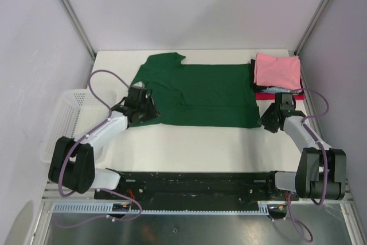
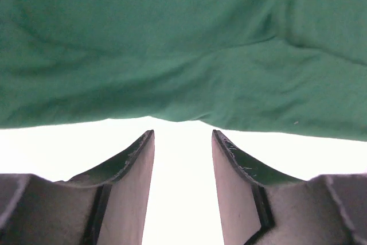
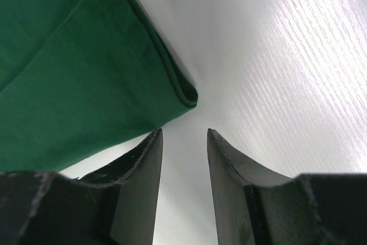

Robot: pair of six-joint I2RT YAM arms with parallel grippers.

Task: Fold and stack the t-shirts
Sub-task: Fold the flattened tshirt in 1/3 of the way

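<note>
A plain dark green cloth t-shirt [image 1: 200, 93] lies flat on the white desk [image 1: 189, 142], left end effector [image 2: 182, 142] and right end effector [image 3: 184, 142] unclenched and empty at its near corners, apparently ready to fold.

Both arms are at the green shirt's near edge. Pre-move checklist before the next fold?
1. Left pincer: jaws apart, nothing between them: ok.
2. Right pincer: jaws apart, empty: ok.
3. Green shirt lies spread on the table: ok.
4. Its near right corner sits just ahead of the right pincer: ok.
5. Gap between green shirt and the pile under the pink shirt: cannot tell.
</note>
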